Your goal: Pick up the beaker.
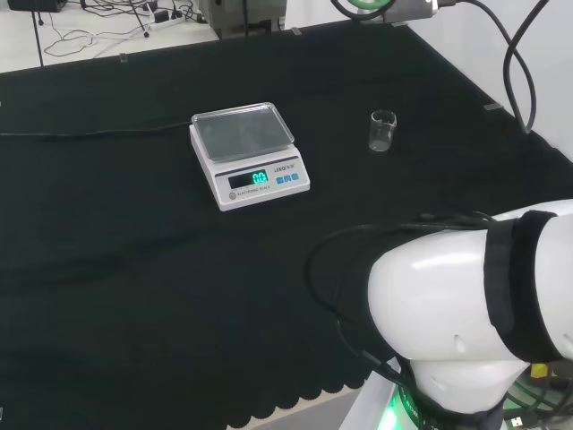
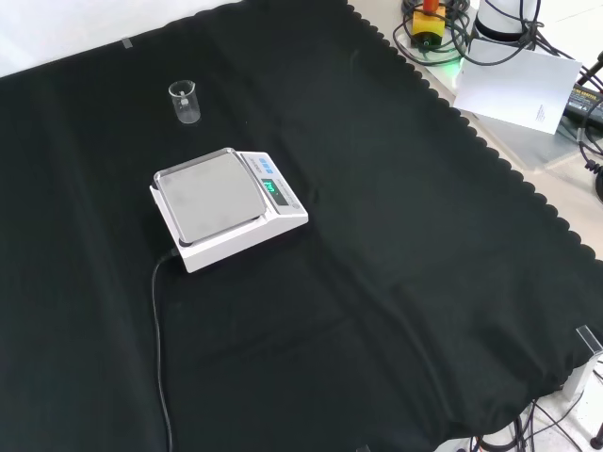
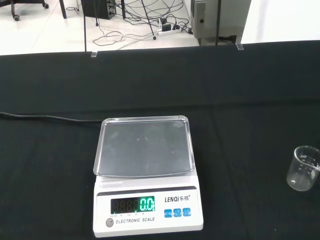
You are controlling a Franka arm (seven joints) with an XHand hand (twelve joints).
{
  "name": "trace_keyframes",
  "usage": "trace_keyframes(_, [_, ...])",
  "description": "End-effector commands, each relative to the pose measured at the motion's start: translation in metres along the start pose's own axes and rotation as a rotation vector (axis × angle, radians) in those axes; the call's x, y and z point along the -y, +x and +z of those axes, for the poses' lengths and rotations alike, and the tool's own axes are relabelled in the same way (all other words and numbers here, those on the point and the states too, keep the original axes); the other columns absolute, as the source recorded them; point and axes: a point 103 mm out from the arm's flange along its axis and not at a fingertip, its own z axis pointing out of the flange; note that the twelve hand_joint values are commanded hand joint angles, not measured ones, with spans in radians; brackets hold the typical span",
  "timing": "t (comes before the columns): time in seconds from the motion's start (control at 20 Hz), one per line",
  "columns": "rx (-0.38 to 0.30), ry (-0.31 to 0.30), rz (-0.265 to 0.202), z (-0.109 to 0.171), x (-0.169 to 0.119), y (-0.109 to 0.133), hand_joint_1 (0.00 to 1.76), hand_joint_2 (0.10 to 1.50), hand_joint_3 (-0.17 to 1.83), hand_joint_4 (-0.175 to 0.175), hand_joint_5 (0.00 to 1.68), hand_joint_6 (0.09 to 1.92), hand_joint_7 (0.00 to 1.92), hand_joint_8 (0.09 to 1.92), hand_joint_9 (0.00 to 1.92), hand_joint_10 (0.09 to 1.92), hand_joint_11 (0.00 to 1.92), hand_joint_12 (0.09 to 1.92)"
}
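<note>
Head view: the beaker (image 1: 382, 131) stands upright on the black cloth (image 1: 134, 269), right of the scale (image 1: 248, 155), apart from it. Front view: beaker (image 2: 185, 102) beyond the scale (image 2: 226, 207). Wrist view: beaker (image 3: 303, 168) beside the scale (image 3: 146, 177). Hand state: cannot tell.

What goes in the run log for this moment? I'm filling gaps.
beaker: upright on cloth, apart from scale | scale pan: bare | grasp: not yet done

bench (image 1: 134, 296), black cloth cover. on it: one white electronic scale (image 1: 248, 154) with steel pan, lit display, black cable (image 2: 160, 358) trailing; one small clear beaker (image 1: 382, 131), upright, apart from the scale.
</note>
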Motion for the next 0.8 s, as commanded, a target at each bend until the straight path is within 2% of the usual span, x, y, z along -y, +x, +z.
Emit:
trace_keyframes(0.05, [0.005, 0.001, -0.001, 0.002, -0.008, -0.006, 0.56, 0.76, 0.56, 0.022, 0.49, 0.49, 0.41, 0.62, 0.35, 0.73, 0.00, 1.22])
trace_keyframes(0.2, [-0.019, 0.036, -0.004, 0.014, -0.034, -0.029, 0.56, 0.81, 0.47, 0.023, 0.53, 0.40, 0.42, 0.57, 0.35, 0.73, 0.00, 1.23])
trace_keyframes(0.5, [-0.057, 0.091, -0.011, 0.049, -0.083, -0.077, 0.56, 0.82, 0.45, 0.023, 0.55, 0.39, 0.43, 0.57, 0.35, 0.73, 0.00, 1.23])
trace_keyframes(0.6, [-0.077, 0.112, -0.010, 0.058, -0.098, -0.081, 0.56, 0.82, 0.45, 0.023, 0.55, 0.39, 0.43, 0.57, 0.35, 0.73, 0.00, 1.23])
trace_keyframes(0.8, [-0.092, 0.142, -0.010, 0.080, -0.120, -0.105, 0.56, 0.82, 0.44, 0.023, 0.55, 0.39, 0.43, 0.56, 0.35, 0.73, 0.00, 1.23])
